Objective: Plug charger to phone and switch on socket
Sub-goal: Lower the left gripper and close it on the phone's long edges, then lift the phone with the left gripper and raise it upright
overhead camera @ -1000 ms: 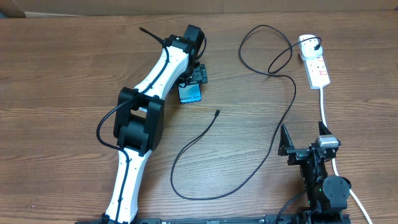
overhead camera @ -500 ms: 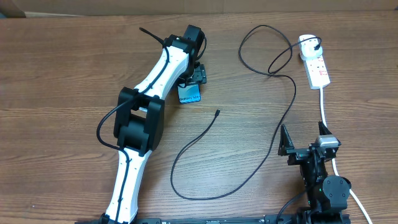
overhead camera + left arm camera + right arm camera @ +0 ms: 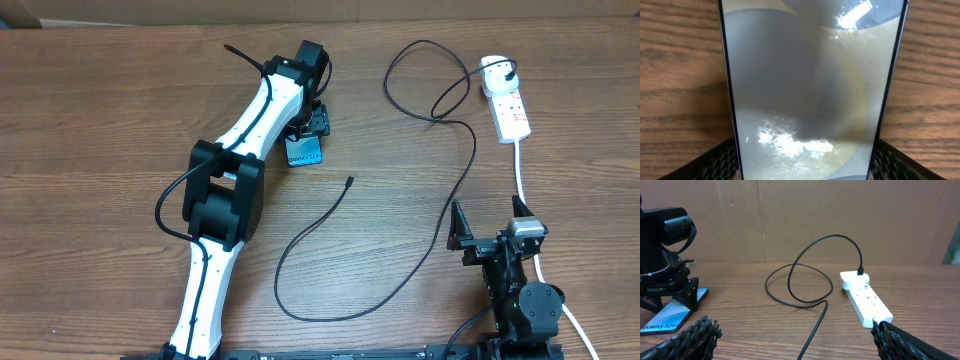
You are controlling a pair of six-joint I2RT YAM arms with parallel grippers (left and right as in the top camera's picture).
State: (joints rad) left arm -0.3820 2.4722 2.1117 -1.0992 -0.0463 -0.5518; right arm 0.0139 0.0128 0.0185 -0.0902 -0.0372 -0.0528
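The phone (image 3: pixel 305 153) lies screen-up on the wooden table (image 3: pixel 100 120), towards the far side and left of the middle. The left gripper (image 3: pixel 312 127) is down over it, its fingers (image 3: pixel 715 160) set either side of the long edges with the pads right up against them. I cannot tell whether they actually press on it. A little to the phone's right and towards the front, the connector tip (image 3: pixel 350 181) of the charger (image 3: pixel 473 150) rests loose on the wood, not in the phone. The black cable curls round and loops up to the white socket (image 3: pixel 510 108) at the far right, where its plug (image 3: pixel 511 70) sits in the far end. The right gripper (image 3: pixel 490 235) is near the front edge beside the socket's white cord (image 3: pixel 521 175), jaws spread wide, holding nothing.
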